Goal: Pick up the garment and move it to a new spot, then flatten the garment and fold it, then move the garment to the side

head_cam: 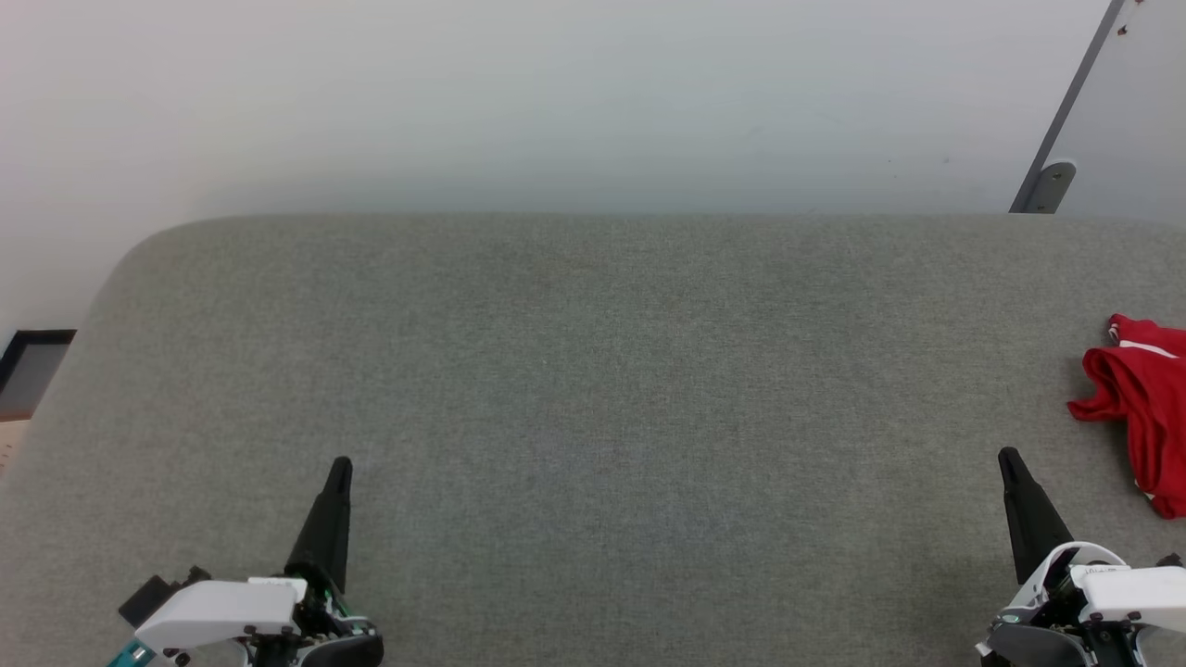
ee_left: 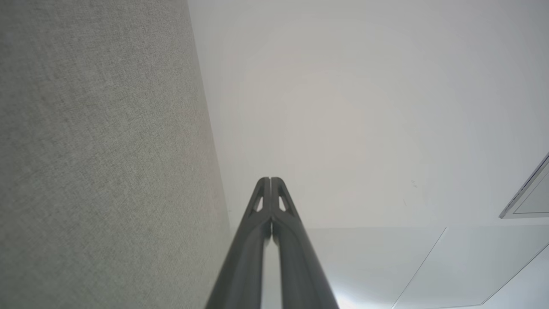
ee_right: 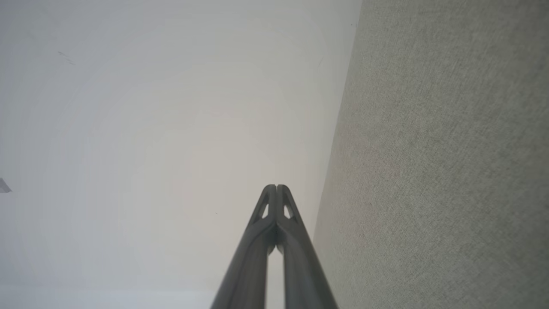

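My right gripper (head_cam: 1010,460) sits at lower right and my left gripper (head_cam: 340,466) at lower left, both pinched closed on nothing. On the grey table (head_cam: 593,371), a crumpled red cloth (head_cam: 1144,398) with white trim lies at the right edge, up-right of my right gripper and apart from it. No lettering shows, so I cannot tell if it is the garment.

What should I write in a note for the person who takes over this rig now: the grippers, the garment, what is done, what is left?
Left gripper: shut, empty, at the near left of the table.
Right gripper: shut, empty, at the near right.
Red cloth: crumpled at the table's right edge, partly out of frame, beyond and right of the right gripper. No lettering shows, so it is probably the garment, but that is not certain.
Done: nothing that shows; the cloth is not flat or folded.
Left: pick up, move, flatten, fold, set aside.
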Available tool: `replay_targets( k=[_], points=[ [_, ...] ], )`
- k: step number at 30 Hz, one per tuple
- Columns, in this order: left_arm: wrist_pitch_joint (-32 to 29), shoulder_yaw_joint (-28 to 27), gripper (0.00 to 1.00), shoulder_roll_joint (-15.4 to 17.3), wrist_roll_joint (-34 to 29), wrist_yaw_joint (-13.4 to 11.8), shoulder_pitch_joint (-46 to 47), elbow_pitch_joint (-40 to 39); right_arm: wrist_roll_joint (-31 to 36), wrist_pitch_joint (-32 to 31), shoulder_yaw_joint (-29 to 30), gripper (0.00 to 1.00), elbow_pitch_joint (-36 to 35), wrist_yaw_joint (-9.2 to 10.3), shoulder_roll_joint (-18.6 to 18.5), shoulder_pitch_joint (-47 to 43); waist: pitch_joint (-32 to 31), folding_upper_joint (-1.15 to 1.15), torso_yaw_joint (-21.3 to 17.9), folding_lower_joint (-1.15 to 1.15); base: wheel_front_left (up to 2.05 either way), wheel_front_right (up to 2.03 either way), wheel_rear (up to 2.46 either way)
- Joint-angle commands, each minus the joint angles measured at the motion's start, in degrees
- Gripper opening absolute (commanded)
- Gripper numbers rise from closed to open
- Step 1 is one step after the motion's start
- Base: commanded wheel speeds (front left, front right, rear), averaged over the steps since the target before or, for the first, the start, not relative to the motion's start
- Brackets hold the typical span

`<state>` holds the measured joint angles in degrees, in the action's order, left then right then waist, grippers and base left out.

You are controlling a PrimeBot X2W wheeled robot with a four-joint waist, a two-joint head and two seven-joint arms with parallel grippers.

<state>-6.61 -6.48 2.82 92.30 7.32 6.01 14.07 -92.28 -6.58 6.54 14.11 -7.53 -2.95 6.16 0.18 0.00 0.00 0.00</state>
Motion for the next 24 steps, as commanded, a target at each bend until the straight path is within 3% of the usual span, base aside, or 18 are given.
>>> replay_targets(
  k=[1, 24],
  points=[
    [-0.1, -0.2, 0.00, 0.0, 0.2, 0.3, 0.6, 0.1, -0.2, -0.2, 0.1, 0.00, -0.2, 0.08, 0.2, 0.2, 0.0, 0.00, 0.0, 0.00, 0.00, 0.00, 0.00],
    [-0.1, -0.1, 0.00, 0.0, 0.2, 0.3, 0.6, 0.1, -0.2, -0.2, 0.0, 0.00, -0.2, 0.08, 0.2, 0.2, 0.0, 0.00, 0.0, 0.00, 0.00, 0.00, 0.00]
  ],
)
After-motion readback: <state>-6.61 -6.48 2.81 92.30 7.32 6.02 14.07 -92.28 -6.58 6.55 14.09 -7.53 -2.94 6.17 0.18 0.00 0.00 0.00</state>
